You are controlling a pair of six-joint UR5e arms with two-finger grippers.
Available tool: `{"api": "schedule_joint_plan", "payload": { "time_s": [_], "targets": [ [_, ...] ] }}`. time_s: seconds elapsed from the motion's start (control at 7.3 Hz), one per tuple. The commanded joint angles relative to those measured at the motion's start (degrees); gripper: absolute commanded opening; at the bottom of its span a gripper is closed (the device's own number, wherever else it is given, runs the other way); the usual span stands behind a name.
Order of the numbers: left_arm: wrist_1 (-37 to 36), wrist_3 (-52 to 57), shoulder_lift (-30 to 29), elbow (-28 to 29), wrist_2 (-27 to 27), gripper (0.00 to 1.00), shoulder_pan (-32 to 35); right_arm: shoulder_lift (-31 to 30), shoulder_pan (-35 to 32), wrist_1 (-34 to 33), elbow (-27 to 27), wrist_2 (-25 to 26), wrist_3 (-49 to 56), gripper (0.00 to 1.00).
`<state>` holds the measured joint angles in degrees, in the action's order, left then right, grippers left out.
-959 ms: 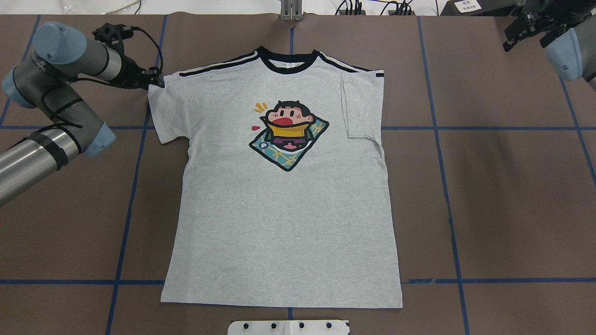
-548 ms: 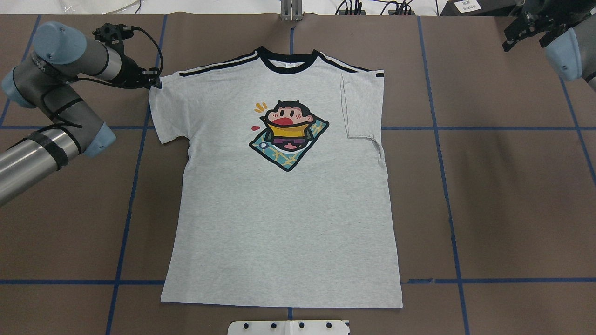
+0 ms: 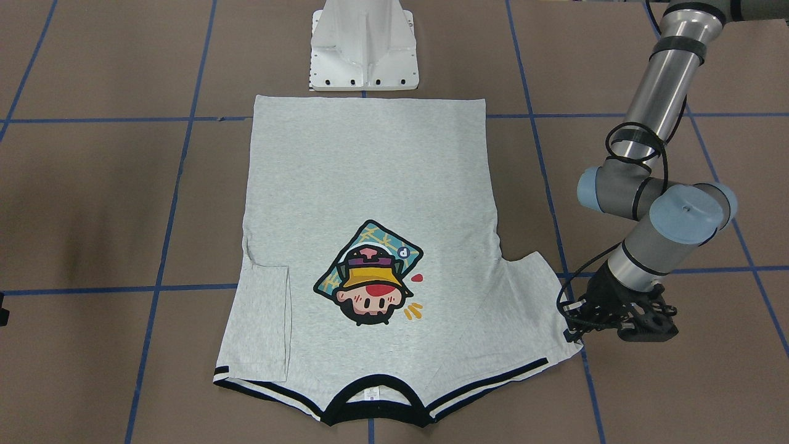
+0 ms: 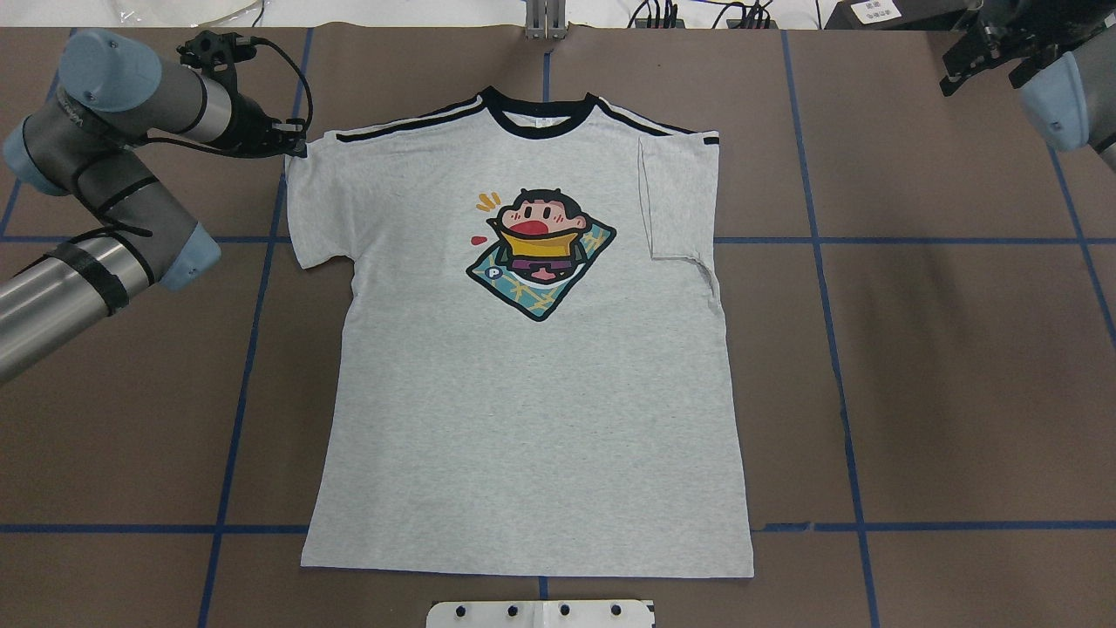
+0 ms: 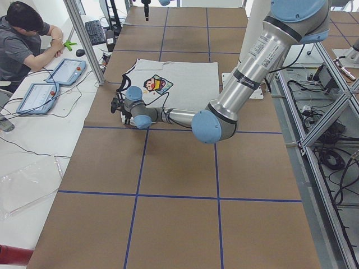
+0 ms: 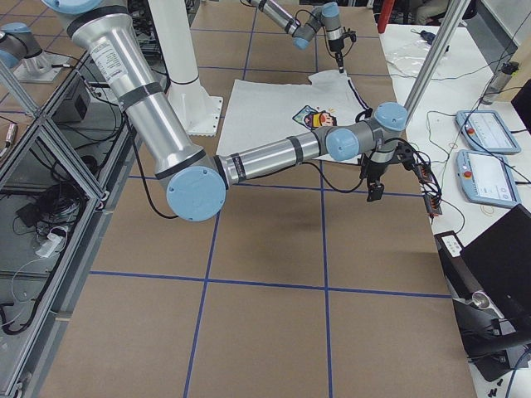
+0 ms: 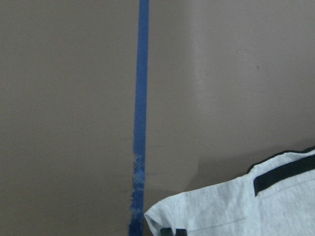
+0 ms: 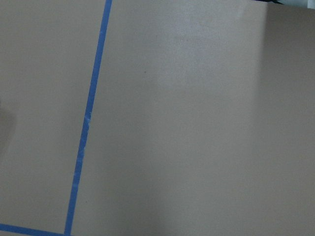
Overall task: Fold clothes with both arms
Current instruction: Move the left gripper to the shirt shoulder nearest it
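Observation:
The grey T-shirt (image 4: pixel 523 392) lies flat and print up on the brown table, with its black collar at the far edge. One sleeve (image 4: pixel 676 196) is folded in over the body. The other sleeve (image 3: pixel 530 296) is spread out sideways. My left gripper (image 4: pixel 299 148) is at that sleeve's outer shoulder corner, low on the table, and looks shut on the sleeve's edge. The left wrist view shows the sleeve corner (image 7: pixel 221 206), slightly raised, and the fingertips at the bottom edge. My right gripper (image 4: pixel 983 81) hangs open over bare table at the far right corner, well away from the shirt.
The white pedestal base (image 3: pixel 363 46) stands just past the shirt's hem. Blue tape lines (image 4: pixel 819 240) cross the brown table. A person (image 5: pixel 22 39) sits at a side desk with two pendants (image 5: pixel 67 70). A metal post (image 4: pixel 545 17) stands behind the collar.
My left gripper has shifted slightly toward the far edge, and the sleeve's outer corner has moved with it. The right arm has barely moved.

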<state>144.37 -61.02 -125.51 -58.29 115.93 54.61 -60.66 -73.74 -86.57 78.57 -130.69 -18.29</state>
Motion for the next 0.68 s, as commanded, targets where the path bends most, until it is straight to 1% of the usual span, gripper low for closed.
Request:
{"api": "schedule_joint_plan", "payload": {
  "time_s": [0.0, 0.14, 0.27, 0.41, 0.55],
  "targets": [
    [-6.9, -0.7, -0.5, -6.2, 0.0, 0.0, -0.1, -0.1, 0.0, 0.0, 0.0, 0.0, 0.0, 1.0],
    [-12.2, -0.8, -1.4, -9.1, -0.3, 0.0, -0.2, -0.1, 0.0, 0.0, 0.0, 0.0, 0.0, 1.0],
    [-14.7, -4.4, -3.2, -9.3, -0.6, 0.0, -0.6, -0.1, 0.0, 0.0, -0.1, 0.0, 0.0, 1.0],
    [-14.9, -7.9, -5.1, -9.1, -2.9, 0.0, -3.1, -0.1, 0.0, 0.3, -0.1, 0.0, -0.1, 1.0],
    [-16.2, -10.7, -7.7, -7.5, -6.0, 0.0, -5.8, -0.1, 0.1, 0.3, -0.1, 0.0, -0.1, 1.0]
  ]
}}
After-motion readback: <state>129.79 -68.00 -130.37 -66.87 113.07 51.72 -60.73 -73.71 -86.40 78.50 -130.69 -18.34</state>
